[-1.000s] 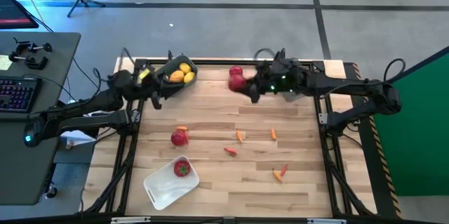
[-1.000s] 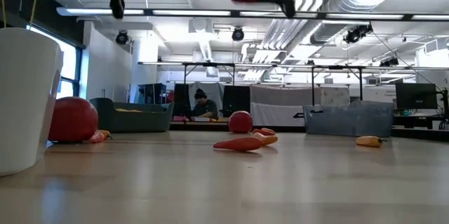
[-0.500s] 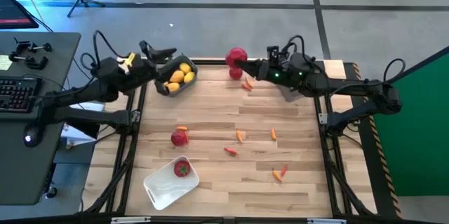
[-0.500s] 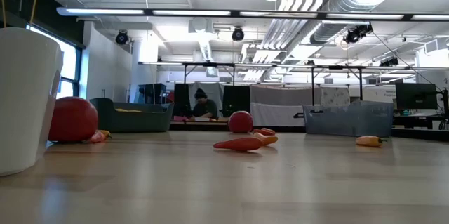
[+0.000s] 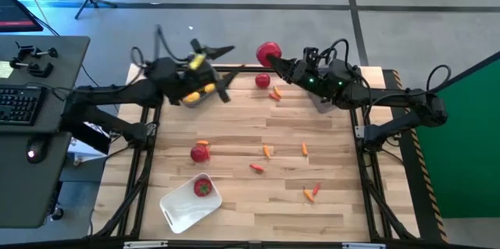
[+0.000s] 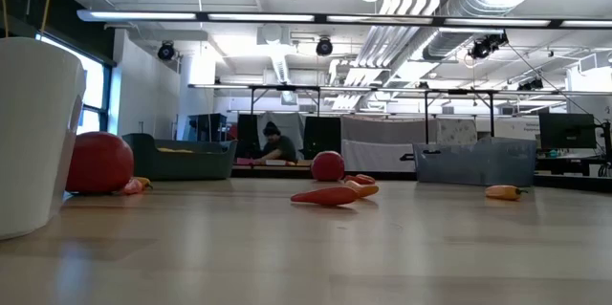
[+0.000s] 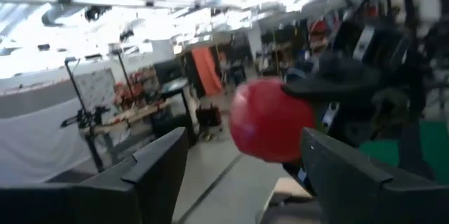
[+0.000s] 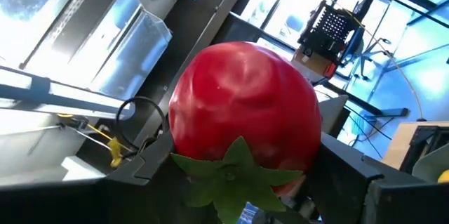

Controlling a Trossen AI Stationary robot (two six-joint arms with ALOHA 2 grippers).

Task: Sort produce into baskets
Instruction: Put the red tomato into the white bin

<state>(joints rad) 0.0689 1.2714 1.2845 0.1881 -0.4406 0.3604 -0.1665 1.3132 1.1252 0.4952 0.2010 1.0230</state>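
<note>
We see the right gripper (image 5: 275, 58) raised over the far edge of the table (image 5: 336, 202), its fingers pinching a round red fruit (image 5: 269, 51). In the right wrist view that fruit (image 8: 244, 122) fills the space between the two dark fingers (image 8: 365, 175), its green leafy cap (image 8: 235, 171) turned toward the camera. In the left wrist view the same fruit (image 7: 271, 119) hangs ahead, clamped in the other arm's dark gripper.

The left gripper (image 5: 221, 49) is lifted beside the dark grey basket (image 5: 197, 93) at the far left of the table and points toward the held fruit, well apart from it. Its fingers (image 7: 151, 168) stand spread with nothing between them.

The dark basket holds yellow-orange fruits (image 5: 191, 95), partly hidden by the left arm. A smaller red fruit (image 5: 263, 80) lies on the table just below the right gripper, with a small orange piece (image 5: 276, 93) next to it. Another red fruit (image 5: 200, 153) sits nearer the middle left, and the white basket (image 5: 176, 206) near the front edge contains one more red fruit (image 5: 203, 187). Thin orange-red pepper pieces (image 5: 268, 151) are scattered over the centre, among them one at (image 5: 304, 149), one at (image 5: 256, 168) and a pair at (image 5: 312, 193). In the low view, both grippers are above the frame.
</note>
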